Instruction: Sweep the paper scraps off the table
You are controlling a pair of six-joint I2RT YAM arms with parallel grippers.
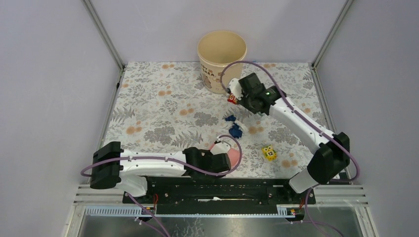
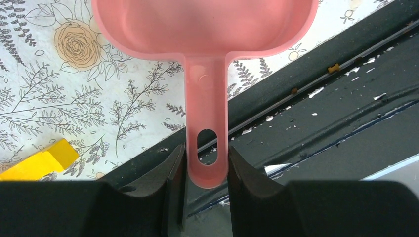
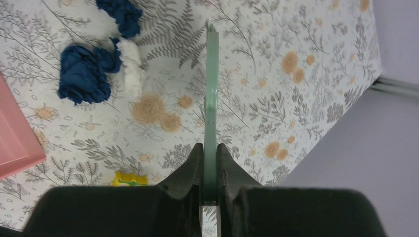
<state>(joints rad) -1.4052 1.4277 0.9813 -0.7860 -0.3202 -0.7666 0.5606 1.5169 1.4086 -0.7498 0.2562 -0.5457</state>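
While my left pincer (image 2: 206, 163) grips the dustpan (image 2: 205, 24), paper scraps (image 3: 86, 74) lie between it and my right pincer (image 3: 210, 153), clamping perhaps a brush (image 3: 212, 89).

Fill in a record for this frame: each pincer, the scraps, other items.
left pincer: shut on dustpan handle
right pincer: shut on thin green tool, seen edge-on
scraps: dark blue bits on table, between dustpan and green tool
other: bucket at far edge; yellow cube near right arm
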